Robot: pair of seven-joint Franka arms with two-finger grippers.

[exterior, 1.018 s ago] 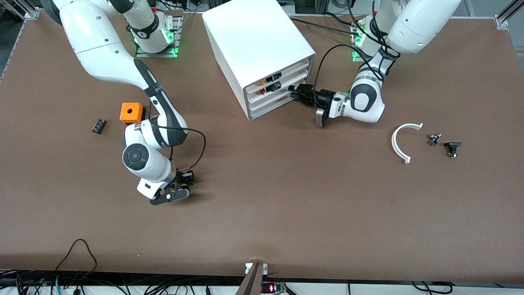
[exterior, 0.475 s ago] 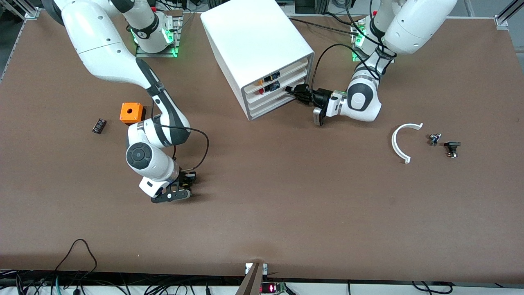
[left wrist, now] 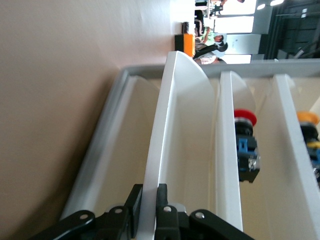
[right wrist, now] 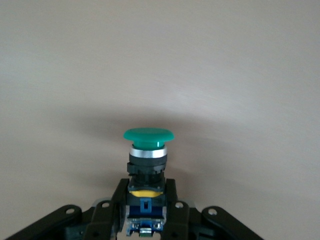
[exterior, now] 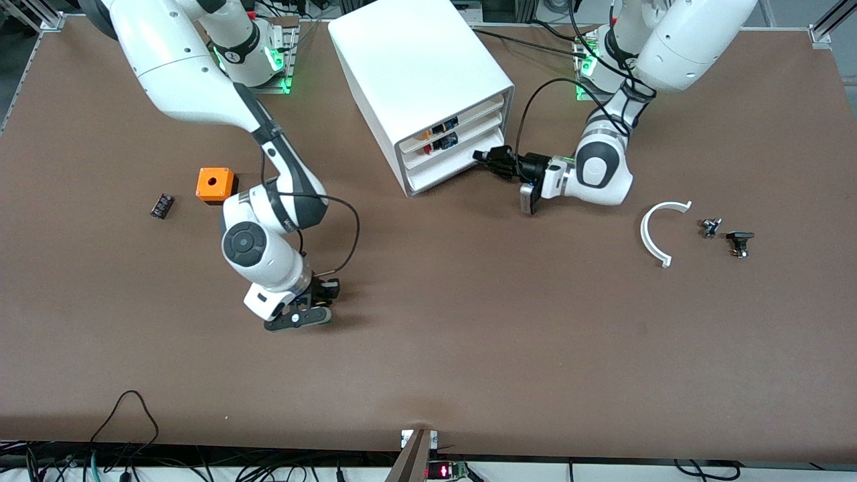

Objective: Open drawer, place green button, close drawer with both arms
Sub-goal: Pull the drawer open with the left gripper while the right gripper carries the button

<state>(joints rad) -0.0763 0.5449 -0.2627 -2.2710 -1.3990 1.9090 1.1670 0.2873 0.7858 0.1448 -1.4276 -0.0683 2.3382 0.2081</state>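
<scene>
While the left gripper (left wrist: 148, 210) clamps the drawer (left wrist: 172, 145) front, the right gripper (right wrist: 145, 212) grips the button (right wrist: 147, 150)

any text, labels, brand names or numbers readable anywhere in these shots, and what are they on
None can be read.
The button: green cap plain, no marking; blue rear end shows nothing legible.
The drawer and the cabinet: plain white, no labels.
The orange cube and the small black part: any print is too small to tell.
The red display at the table's edge: too small to read.

A robotics lab: two arms (exterior: 201, 80) bolted to a cable-strewn table (exterior: 469, 335).
</scene>
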